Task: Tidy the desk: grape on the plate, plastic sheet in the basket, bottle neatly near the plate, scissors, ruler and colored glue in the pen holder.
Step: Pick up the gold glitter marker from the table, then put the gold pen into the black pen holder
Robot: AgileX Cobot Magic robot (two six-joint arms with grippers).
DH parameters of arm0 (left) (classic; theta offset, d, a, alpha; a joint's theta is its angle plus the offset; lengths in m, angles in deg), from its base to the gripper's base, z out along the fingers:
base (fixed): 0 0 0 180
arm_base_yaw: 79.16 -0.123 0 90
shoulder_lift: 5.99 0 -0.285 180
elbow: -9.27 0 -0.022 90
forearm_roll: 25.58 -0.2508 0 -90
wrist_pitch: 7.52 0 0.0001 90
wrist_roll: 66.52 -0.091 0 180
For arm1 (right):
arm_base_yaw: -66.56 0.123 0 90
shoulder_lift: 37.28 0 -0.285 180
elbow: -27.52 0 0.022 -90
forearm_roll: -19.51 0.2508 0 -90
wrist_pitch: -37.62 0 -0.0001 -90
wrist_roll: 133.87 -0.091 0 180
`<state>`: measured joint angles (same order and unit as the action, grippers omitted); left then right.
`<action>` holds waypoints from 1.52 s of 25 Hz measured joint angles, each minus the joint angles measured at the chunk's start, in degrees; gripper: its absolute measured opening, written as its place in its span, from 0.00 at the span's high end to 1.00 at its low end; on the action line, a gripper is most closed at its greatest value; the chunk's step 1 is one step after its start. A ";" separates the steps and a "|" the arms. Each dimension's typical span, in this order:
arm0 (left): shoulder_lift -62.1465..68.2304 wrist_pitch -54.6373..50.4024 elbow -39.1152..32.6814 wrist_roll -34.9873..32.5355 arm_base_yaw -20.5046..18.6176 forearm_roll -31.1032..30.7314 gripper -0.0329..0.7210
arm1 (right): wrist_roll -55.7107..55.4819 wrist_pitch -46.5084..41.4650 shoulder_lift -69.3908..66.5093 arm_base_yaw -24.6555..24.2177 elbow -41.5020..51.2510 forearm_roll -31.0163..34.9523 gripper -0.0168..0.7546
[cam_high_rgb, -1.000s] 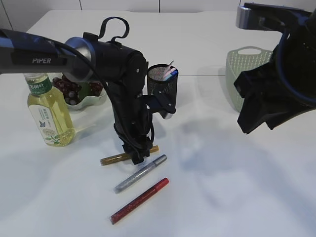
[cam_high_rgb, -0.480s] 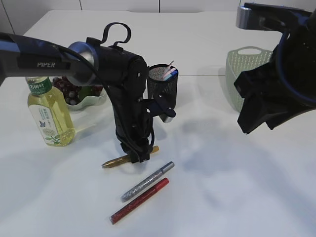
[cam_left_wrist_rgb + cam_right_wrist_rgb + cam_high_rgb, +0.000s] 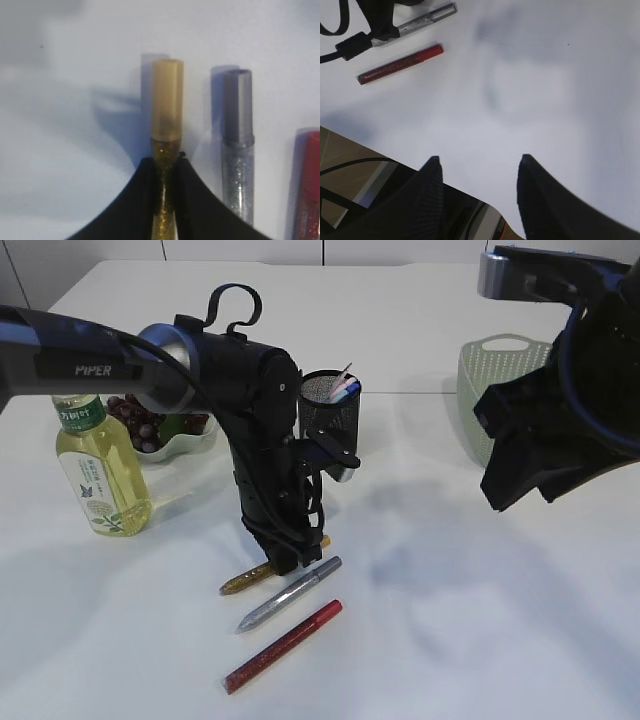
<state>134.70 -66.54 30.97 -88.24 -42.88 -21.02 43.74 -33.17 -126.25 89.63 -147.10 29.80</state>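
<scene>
Left end effector: lowered to the white tabletop, fingers pinching the gold glitter glue on both sides of its barrel, just behind the pale cap; in the exterior view the tube's lower end lies on the tabletop, pointing toward the near left. Silver glitter glue: flat on the tabletop just beside the gold one, roughly parallel; red glitter glue: flat, nearer the front edge, close to the silver tube but apart from it. Right end effector: raised above bare tabletop on the right side, fingers spread with nothing between them. Pen holder: black mesh, upright behind the left arm, with a few items standing inside; what they are cannot be told. Bottle: upright at the left, yellow liquid, green label; just behind it the plate carrying the grape bunch. Basket: pale green, at the far right, partly hidden by the right arm; its contents cannot be seen.
</scene>
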 joint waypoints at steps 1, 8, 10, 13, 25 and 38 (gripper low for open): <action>0.00 0.00 0.00 1.03 0.00 0.09 0.86 | 0.00 0.00 0.00 0.00 0.00 0.00 0.48; -2.74 -1.08 0.00 10.69 -2.87 0.34 0.86 | 0.00 0.00 0.00 0.00 0.00 0.00 0.48; -4.01 -2.68 0.00 12.46 -3.99 0.99 0.86 | 0.00 0.00 0.00 0.00 0.00 0.00 0.48; -6.45 -4.87 0.00 14.04 -5.03 2.55 0.86 | 0.04 0.00 0.00 0.00 0.00 0.00 0.48; -16.94 4.41 -5.40 15.15 -5.08 6.36 0.86 | 0.13 0.00 0.00 0.00 0.00 0.10 0.48; -27.73 61.60 -34.88 15.15 -5.08 6.58 0.86 | 0.13 0.00 0.00 0.00 0.00 0.10 0.48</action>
<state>106.97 -4.94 -3.92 -73.09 -47.96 -14.44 43.87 -33.17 -126.25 89.63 -147.10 29.91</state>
